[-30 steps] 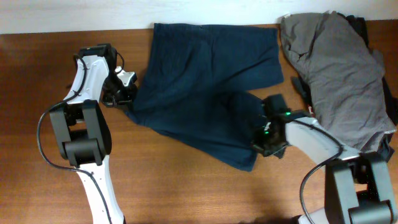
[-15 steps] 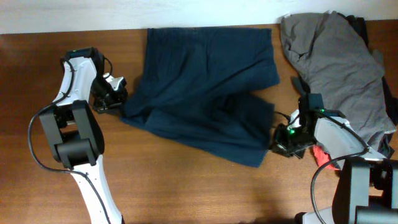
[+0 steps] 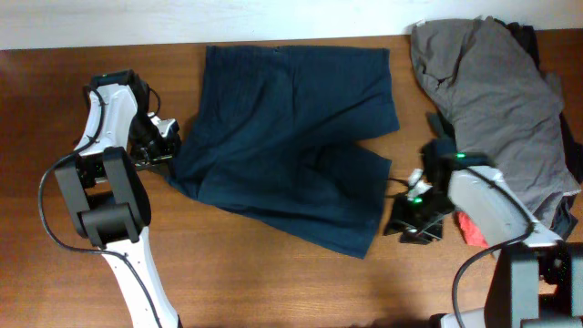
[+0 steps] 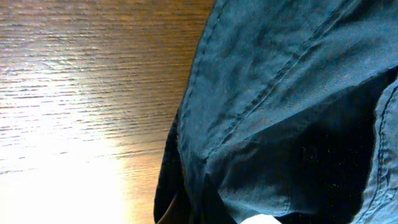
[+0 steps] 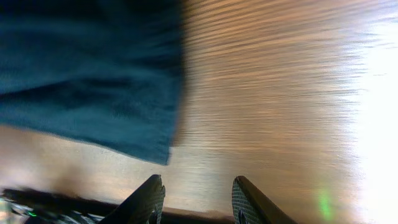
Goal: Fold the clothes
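The dark navy-blue shorts [image 3: 291,137] lie spread on the wooden table, waistband toward the left, legs toward the right, with some folds in the middle. My left gripper [image 3: 162,146] is shut on the shorts' left edge; in the left wrist view the fabric [image 4: 280,93] fills the right part of the frame, with bare wood on the left. My right gripper [image 3: 405,219] is open and empty, low over bare wood just right of the lower leg's hem. In the right wrist view the fingers [image 5: 198,196] stand apart, with the shorts' corner [image 5: 87,74] ahead on the left.
A grey garment [image 3: 492,100] is heaped at the back right over dark cloth. A red-and-black item [image 3: 472,228] lies under my right arm. The table's far edge meets a white wall [image 3: 109,23].
The right gripper let go of the shorts' leg and drew off to the right onto bare wood. The left gripper pulled the shorts a little to the left.
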